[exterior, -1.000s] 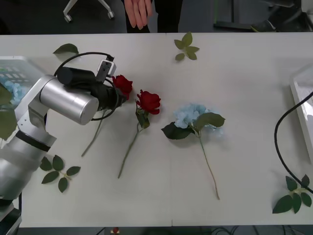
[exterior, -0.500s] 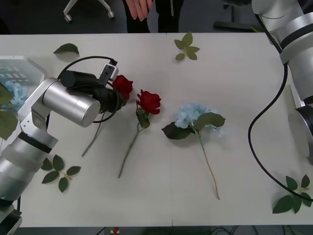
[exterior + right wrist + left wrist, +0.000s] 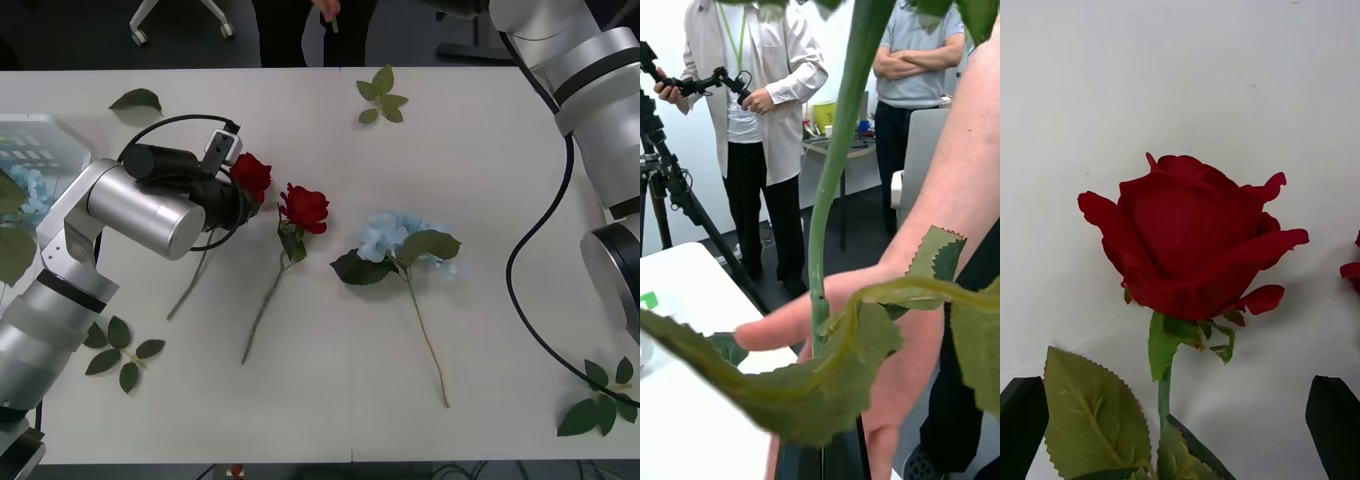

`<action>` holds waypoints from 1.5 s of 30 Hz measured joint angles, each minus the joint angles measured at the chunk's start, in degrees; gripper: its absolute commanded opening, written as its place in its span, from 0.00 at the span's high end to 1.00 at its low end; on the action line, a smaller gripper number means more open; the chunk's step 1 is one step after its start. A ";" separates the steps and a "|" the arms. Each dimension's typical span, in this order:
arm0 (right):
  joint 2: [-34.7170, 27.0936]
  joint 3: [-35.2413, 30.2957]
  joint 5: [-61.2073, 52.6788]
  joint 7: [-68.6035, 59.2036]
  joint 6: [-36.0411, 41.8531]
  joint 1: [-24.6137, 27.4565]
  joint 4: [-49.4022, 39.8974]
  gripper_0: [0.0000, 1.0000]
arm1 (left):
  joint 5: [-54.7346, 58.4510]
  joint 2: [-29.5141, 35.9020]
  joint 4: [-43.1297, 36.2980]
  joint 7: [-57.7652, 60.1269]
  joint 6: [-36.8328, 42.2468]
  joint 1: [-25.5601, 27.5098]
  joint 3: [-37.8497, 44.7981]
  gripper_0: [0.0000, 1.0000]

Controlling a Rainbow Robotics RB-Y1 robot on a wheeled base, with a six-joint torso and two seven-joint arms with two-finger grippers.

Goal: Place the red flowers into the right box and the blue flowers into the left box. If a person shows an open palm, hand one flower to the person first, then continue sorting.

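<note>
Two red roses lie left of centre, one (image 3: 250, 175) (image 3: 1191, 240) and one (image 3: 305, 208), with a blue hydrangea (image 3: 395, 238) beside them. My left gripper (image 3: 236, 190) (image 3: 1180, 427) hovers open over the first rose, whose stem runs between its black fingertips (image 3: 1334, 420). My right arm (image 3: 585, 60) reaches past the table's far edge. Its gripper (image 3: 820, 459) is shut on a green leafy flower stem (image 3: 836, 157). A person's open hand (image 3: 887, 367) (image 3: 327, 6) lies against that stem. The left box (image 3: 45, 128) holds a blue flower (image 3: 25, 185). The right box is hidden behind my right arm.
Loose leaf sprigs lie at the far centre (image 3: 380, 97), far left (image 3: 135, 99), near left (image 3: 120, 352) and near right (image 3: 600, 400). A black cable (image 3: 530, 290) hangs over the right side of the table. People stand behind in the room.
My right arm has swung in from the right edge across the far side toward the person. The person's hand has moved right and up. My left arm shifted slightly over the rose.
</note>
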 measured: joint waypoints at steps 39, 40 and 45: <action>0.07 0.00 -6.42 0.00 4.29 0.00 -0.15 0.00 | 1.10 0.00 0.00 0.00 0.00 0.00 0.00 0.00; 0.02 0.00 -7.08 0.01 5.44 0.00 -0.15 0.00 | 1.10 0.00 0.00 0.00 0.00 0.00 0.00 0.00; -2.20 0.01 -9.30 0.01 13.13 0.00 -0.18 0.00 | 1.63 0.00 -0.01 0.00 0.00 0.00 0.00 0.00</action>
